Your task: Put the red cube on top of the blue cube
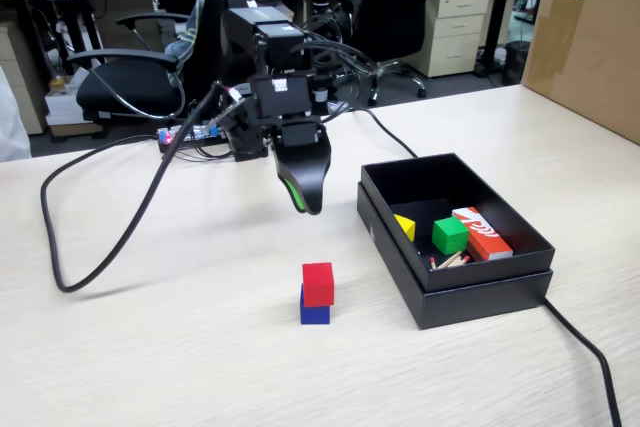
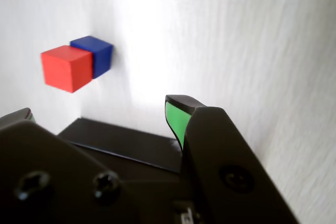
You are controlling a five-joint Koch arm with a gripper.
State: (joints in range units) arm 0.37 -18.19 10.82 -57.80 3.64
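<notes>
In the fixed view a thick black cable [image 1: 110, 237] loops across the left of the pale wood-grain table [image 1: 150, 347] and runs up to the Koch arm [image 1: 275, 97], whose base sits near the table's far edge. The gripper [image 1: 305, 197] hangs above the tabletop, pointing down, with a green strip along one jaw; in the wrist view its two jaws stand clearly apart with nothing between them, the green-lined tip [image 2: 176, 116] on the right and the other tip just showing at the left edge.

In front of the gripper and apart from it, the red cube [image 1: 318, 284] sits on top of the blue cube [image 1: 314, 313], set slightly off to the right, so part of the blue top is bare. The wrist view shows the same pair at upper left, the red cube [image 2: 67, 68] overlapping the blue cube [image 2: 94, 54].

To the right stands an open black box [image 1: 455, 292] resting in its lid. Inside lie a yellow wedge-shaped block [image 1: 405, 227], a green cube [image 1: 450, 235], some thin wooden sticks [image 1: 450, 261] and an orange-red rectangular box [image 1: 482, 233] with white markings too small to read. A second black cable [image 1: 590, 357] leaves the box's right corner. A brown cardboard carton [image 1: 590, 37] with a white label, unreadable, stands at the far right.
</notes>
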